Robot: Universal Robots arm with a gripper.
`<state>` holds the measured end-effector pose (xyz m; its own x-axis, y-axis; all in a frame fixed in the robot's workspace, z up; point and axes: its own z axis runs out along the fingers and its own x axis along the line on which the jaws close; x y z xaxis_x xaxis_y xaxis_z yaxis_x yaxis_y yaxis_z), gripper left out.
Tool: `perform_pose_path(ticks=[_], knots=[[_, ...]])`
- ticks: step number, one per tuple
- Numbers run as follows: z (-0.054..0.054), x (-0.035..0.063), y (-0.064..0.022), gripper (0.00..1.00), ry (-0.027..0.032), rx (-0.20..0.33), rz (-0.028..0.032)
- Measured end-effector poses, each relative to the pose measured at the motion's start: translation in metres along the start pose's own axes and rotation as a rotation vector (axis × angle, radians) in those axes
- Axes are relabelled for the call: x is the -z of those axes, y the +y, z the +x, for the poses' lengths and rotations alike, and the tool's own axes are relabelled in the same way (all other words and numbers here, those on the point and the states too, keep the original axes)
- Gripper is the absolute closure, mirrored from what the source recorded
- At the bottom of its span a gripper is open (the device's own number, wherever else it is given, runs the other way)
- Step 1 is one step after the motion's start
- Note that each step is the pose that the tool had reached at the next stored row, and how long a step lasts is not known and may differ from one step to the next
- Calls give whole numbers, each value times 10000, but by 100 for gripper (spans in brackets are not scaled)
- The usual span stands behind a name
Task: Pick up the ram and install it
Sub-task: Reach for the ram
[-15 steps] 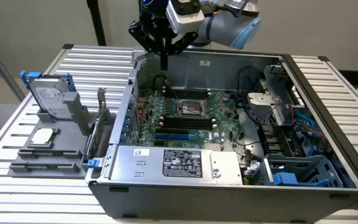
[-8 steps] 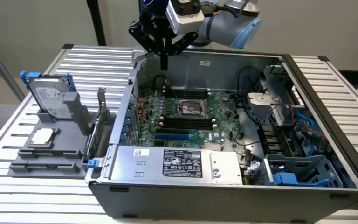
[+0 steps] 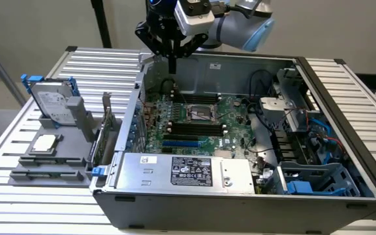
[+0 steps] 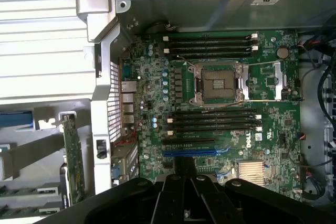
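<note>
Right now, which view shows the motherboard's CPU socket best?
The wrist view: it looks straight down on the CPU socket, its metal frame plain. The exterior view shows the CPU socket at a slant.

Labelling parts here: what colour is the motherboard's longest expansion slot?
Blue; the expansion slot shows best in the wrist view.

This looks like a robotics lab or test workshop set up for computer assembly. A bench (image 3: 358, 83) of ribbed aluminium profiles carries an open desktop computer case (image 3: 240, 210) lying on its side, its motherboard (image 3: 201, 122) exposed. Beside it, at the exterior view's left, grey fixtures (image 3: 47, 169) present loose parts: a hard drive (image 3: 49, 102), a processor chip (image 3: 44, 143), an expansion card (image 3: 107, 122). A robot arm (image 3: 246, 24) with its hand (image 3: 173, 67) hangs over the case, before a plain wall (image 3: 31, 19).
</note>
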<state>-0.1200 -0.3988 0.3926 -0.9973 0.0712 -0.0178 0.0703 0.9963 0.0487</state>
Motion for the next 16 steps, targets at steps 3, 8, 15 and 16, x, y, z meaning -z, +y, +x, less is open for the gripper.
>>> perform_pose_path(ticks=[3, 8, 15, 16], knots=[[22, 2, -7, 89, 1, 0, 3], [151, 5, -73, 89, -1, 0, 23], [332, -2, -198, 89, 15, 0, 46], [357, -4, -219, 89, 20, 1, 47]])
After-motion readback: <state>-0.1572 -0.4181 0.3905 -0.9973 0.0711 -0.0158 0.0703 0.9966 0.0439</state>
